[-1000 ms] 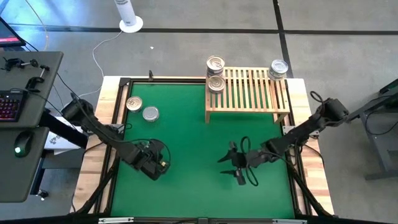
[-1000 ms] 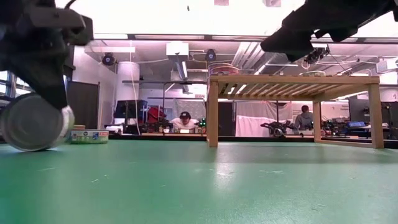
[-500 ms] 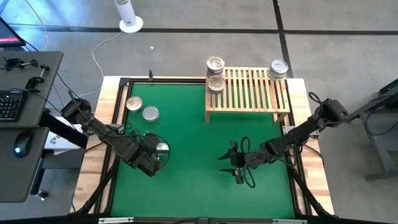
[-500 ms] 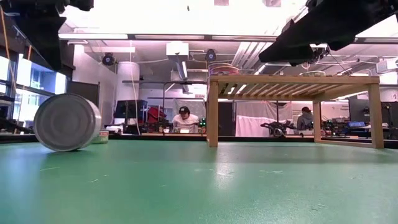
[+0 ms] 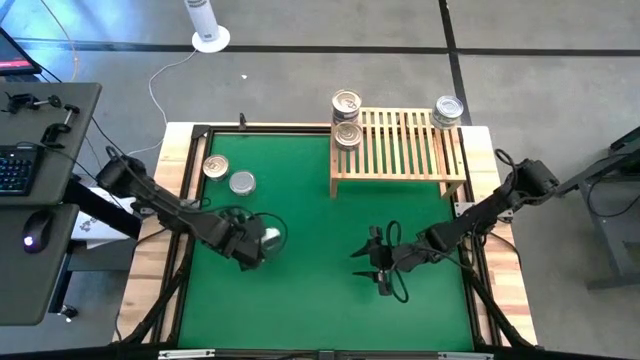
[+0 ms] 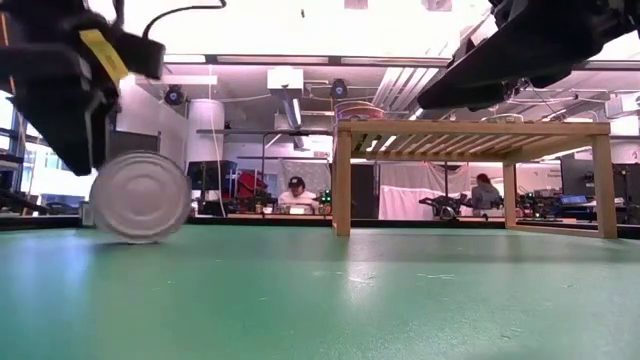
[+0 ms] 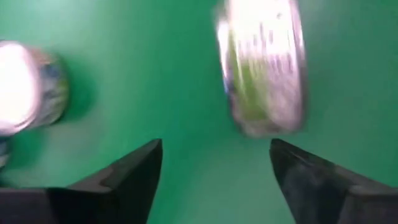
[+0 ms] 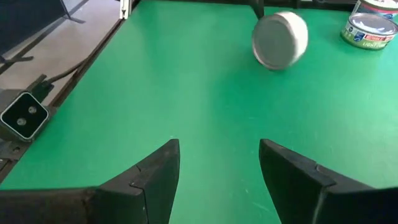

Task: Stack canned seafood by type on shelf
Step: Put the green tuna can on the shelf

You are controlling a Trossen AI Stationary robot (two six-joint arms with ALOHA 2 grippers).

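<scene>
A silver tin (image 5: 268, 237) stands on its rim on the green mat, left of centre, its flat face toward the low view (image 6: 140, 197). My left gripper (image 5: 250, 248) is open just beside and above it; in the left wrist view the tin (image 7: 264, 68) lies beyond the spread fingers (image 7: 214, 146). Two more tins (image 5: 215, 166) (image 5: 242, 182) sit flat at the far left. The slatted shelf (image 5: 400, 150) holds two tins (image 5: 347, 133) at its left end and one (image 5: 448, 110) at its right end. My right gripper (image 5: 375, 262) hovers open right of centre.
The shelf stands on legs at the far right of the mat (image 6: 475, 130), with open room under it. Open green mat lies between the two grippers and along the near edge. A pale wooden frame (image 5: 180, 200) borders the mat. People sit in the room beyond.
My left gripper has opened beside the silver tin, rolling its wrist and shifting toward the table's far side. The tin, first on edge at the mat, has rolled on its rim toward the right and now stands free of the fingers.
</scene>
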